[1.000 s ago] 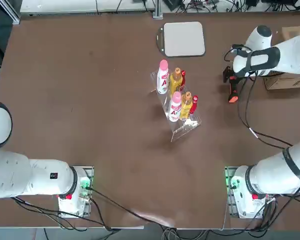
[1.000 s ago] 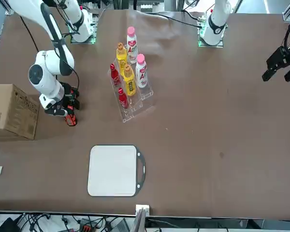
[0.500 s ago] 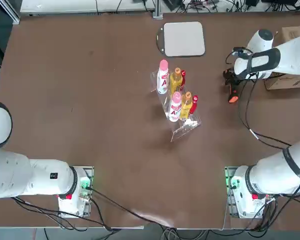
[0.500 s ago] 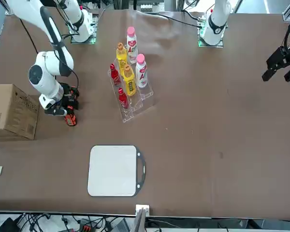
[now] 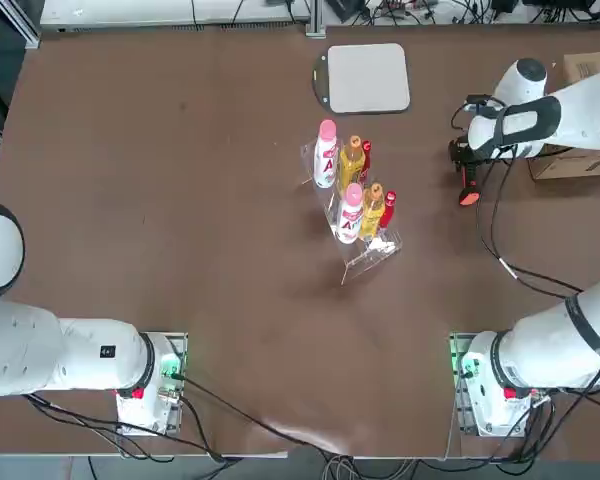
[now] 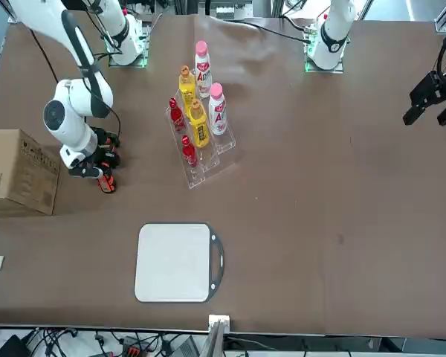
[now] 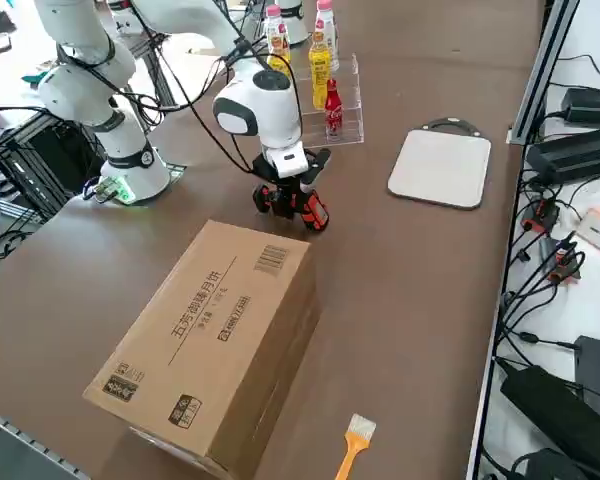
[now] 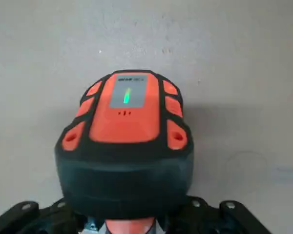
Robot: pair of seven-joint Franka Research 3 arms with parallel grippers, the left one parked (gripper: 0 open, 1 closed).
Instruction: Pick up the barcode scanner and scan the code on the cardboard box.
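Tabletop [image 5: 230,260]: brown, with metal rails and tangled cables along its far edge.
Right arm [image 5: 570,112]: white, reaching over the right half of the table in the top view.
Right gripper [image 8: 129,223]: clamped on the barcode scanner [image 8: 127,109], 1 finger on each side of its handle.
Barcode scanner: in the right gripper, near the cardboard box [image 7: 215,330] and apart from it; whether it touches the table, I cannot tell.
Scanner casing: black and orange, with a grey panel showing 1 green light.
Cardboard box: brown, closed, with dark printing and a barcode on its upper face.
Clear tray [image 6: 197,175]: near the table's middle, holding 6 bottles [image 6: 199,125], 2 white with pink caps, 2 yellow, 2 red.
Square pad [image 6: 172,262]: pale, dark-edged, lying flat near the far edge.
Brush [image 7: 354,444]: orange handle, pale bristles, lying near the cardboard box.
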